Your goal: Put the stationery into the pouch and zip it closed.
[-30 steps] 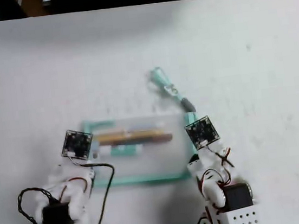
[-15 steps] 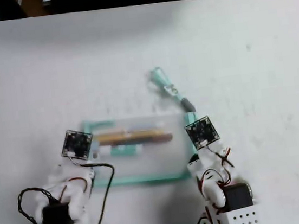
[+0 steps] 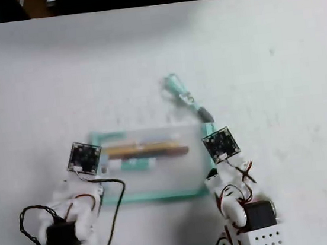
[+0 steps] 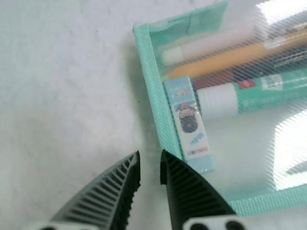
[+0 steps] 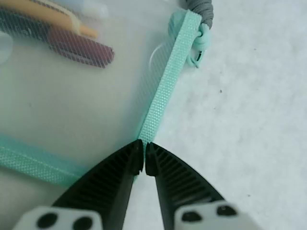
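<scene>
The left arm (image 3: pixel 67 209) stands low at one end of the pouch (image 3: pixel 159 183), and we see its jaws a little open just beside the green border, holding nothing. The right arm (image 3: pixel 238 200) stands at the other end, its jaws closed on the pouch's border. The pouch lies flat on the tabletop (image 3: pixel 266 86) with the stationery (image 3: pixel 146 151) inside, and we find nothing moved since one second ago.

Pouch (image 3: pixel 159 183) flat on table (image 3: pixel 263 56), pens (image 3: pixel 149 150) inside (teal strap (image 3: pixel 179 94) trailing); left arm (image 3: pixel 65 221), right arm (image 3: pixel 242 205) flanking.
</scene>
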Available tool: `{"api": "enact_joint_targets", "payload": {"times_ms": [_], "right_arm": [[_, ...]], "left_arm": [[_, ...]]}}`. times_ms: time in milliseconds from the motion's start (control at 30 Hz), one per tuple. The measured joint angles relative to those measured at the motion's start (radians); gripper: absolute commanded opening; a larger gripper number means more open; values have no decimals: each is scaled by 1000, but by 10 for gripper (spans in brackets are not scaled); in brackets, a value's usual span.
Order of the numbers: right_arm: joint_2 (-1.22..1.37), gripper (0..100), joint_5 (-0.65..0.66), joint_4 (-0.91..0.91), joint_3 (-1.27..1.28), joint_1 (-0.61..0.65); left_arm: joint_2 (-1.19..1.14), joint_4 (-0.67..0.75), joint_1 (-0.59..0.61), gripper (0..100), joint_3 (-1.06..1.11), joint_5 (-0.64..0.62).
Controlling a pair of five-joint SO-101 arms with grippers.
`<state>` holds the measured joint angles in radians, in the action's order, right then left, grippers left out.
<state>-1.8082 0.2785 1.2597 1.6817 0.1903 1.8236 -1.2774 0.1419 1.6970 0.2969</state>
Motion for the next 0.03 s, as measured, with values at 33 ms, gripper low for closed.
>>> {"api": "enact_joint_targets", "payload": {"times_ms": [33], "right_arm": [[0,18,0,0,0,0]], "left_arm": [[0,0,0,91,0,0]]}}
